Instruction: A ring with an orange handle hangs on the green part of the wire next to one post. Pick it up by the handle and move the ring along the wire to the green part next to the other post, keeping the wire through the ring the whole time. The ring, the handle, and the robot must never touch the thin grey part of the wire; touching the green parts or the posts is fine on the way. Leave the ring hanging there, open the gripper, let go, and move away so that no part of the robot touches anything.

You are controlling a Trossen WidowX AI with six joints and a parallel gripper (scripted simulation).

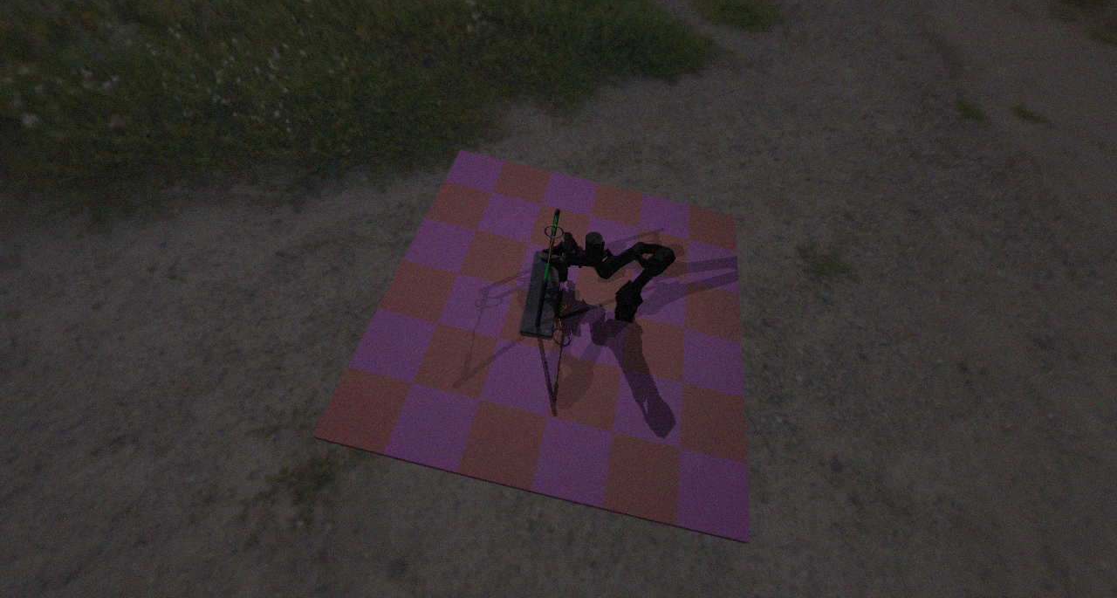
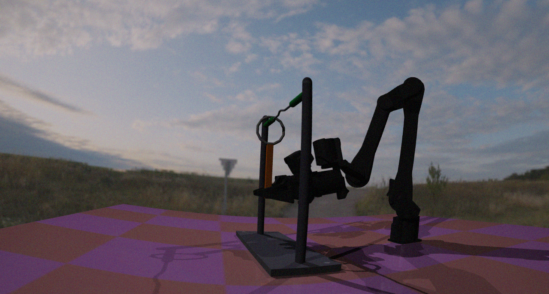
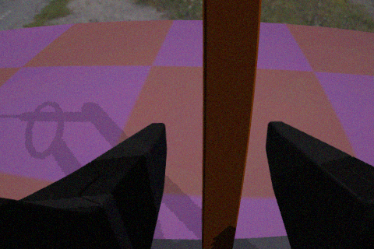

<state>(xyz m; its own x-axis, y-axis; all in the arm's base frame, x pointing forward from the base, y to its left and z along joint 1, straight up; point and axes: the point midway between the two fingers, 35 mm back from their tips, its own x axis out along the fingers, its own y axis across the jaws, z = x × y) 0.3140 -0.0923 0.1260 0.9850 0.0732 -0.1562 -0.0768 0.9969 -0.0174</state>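
Observation:
The ring (image 2: 284, 129) hangs on the green part (image 2: 269, 121) next to the far post (image 2: 261, 211), as seen in the exterior view, with the wire passing through it. Its orange handle (image 2: 269, 163) (image 3: 231, 85) hangs down below. My gripper (image 3: 216, 136) (image 1: 544, 255) is partly open around the handle's lower part. In the wrist view the handle stands between the fingers, a little right of centre, with a gap on each side. The thin grey wire (image 2: 283, 110) leads to the other green part (image 2: 296, 99) at the near post (image 2: 306, 138).
Both posts stand on a dark grey base plate (image 2: 280, 250) on the checkered mat (image 2: 115, 250). My arm (image 2: 409, 146) reaches in from the right in the exterior view, and its wrist part passes behind the near post there. Shadows of the ring and posts fall on the mat.

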